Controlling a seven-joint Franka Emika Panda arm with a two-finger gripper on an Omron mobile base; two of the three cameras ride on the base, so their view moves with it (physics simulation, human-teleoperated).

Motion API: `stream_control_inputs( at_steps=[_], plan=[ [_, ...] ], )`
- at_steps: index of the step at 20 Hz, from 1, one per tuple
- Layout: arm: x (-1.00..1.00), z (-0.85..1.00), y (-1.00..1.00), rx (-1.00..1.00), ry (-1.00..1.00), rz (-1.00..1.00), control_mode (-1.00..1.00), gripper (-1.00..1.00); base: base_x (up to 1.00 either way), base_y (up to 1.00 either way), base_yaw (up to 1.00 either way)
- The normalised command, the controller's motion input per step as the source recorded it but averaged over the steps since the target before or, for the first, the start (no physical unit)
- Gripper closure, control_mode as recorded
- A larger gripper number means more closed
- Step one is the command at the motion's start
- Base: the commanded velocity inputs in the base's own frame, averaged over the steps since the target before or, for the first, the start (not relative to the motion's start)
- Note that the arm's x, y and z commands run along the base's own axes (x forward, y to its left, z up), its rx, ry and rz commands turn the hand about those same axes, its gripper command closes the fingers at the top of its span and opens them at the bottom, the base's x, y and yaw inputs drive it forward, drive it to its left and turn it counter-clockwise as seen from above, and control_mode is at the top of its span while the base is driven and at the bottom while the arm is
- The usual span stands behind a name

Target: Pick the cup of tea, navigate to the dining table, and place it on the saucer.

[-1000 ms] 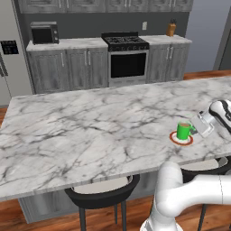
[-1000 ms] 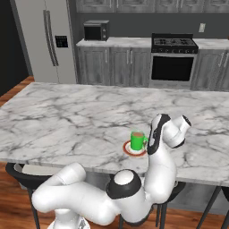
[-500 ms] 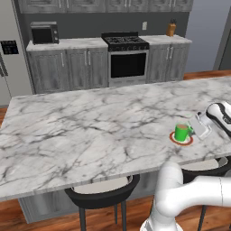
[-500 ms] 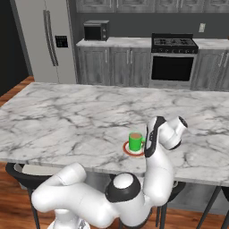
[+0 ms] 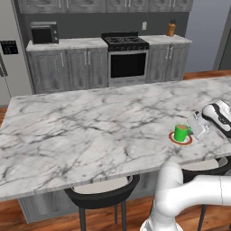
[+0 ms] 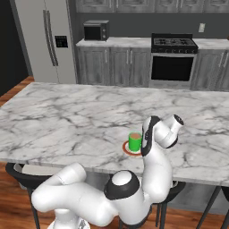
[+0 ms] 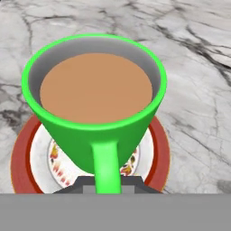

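The small bright green mug of brown tea (image 7: 94,103) stands upright on the little round saucer with the red-orange rim and white patterned centre (image 7: 22,153), right in front of the tool (image 7: 107,180). The mug's handle points straight back at the tool and runs down between its two dark finger tips, which are drawn together on that handle.

From the left side the mug (image 5: 181,132) and saucer (image 5: 173,137) sit just to the left of the tool (image 5: 195,131), whose white hand leans in low over the desk. From the right side the mug (image 6: 134,141) and saucer (image 6: 126,148) lie just left of the tool (image 6: 143,144), touching it at the handle.

Both rest near the close edge of the very large white marble desk with grey veins (image 5: 81,131), well away from its far side.

Beyond the desk, far from the tool, stand grey cabinets with a dark oven range (image 5: 126,58), a microwave (image 5: 43,33) on the counter and a steel refrigerator (image 6: 44,42). Dark stools (image 5: 101,196) tuck under the near edge below the tool.
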Motion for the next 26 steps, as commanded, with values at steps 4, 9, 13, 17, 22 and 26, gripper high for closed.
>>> stream_control_inputs(
  at_steps=[4,9,13,17,22,26],
  plan=[
    [0.00,-0.04,0.00,-0.06,-0.02,0.00,-1.00,1.00,0.00,0.00,0.00],
    [-0.01,0.00,0.00,-0.03,-0.04,0.00,-1.00,-1.00,0.00,0.00,0.00],
    [-0.03,0.00,0.00,0.00,-0.01,0.00,-1.00,-1.00,0.00,0.00,0.00],
    [0.00,0.00,0.00,0.00,0.00,0.00,-1.00,-1.00,0.00,0.00,0.00],
    [0.00,0.07,-0.01,0.00,0.00,0.00,-1.00,-1.00,0.00,0.00,0.00],
    [-0.21,0.44,-0.10,0.00,0.00,0.00,-1.00,-1.00,0.00,0.00,0.00]
  ],
)
